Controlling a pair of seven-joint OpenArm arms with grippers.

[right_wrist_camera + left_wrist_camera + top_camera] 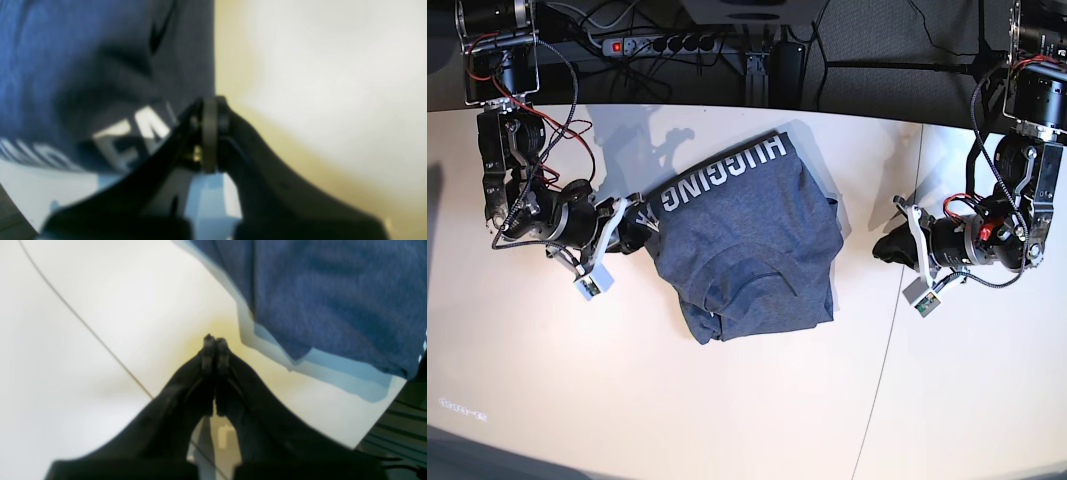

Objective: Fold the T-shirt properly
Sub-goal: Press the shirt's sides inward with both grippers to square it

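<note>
t-shirt (pixel 747 245) lying half-folded on white table (pixel 727 400); right gripper (pixel 209 133) pinching its edge; left gripper (pixel 215 350) pressed together, holding nothing.

The base view looks straight down on the whole table (pixel 727 400) from high above; each wrist view sits close behind its own gripper, looking along the jaws, blurred by nearness; all three share the shirt (pixel 747 240) edge.
</note>
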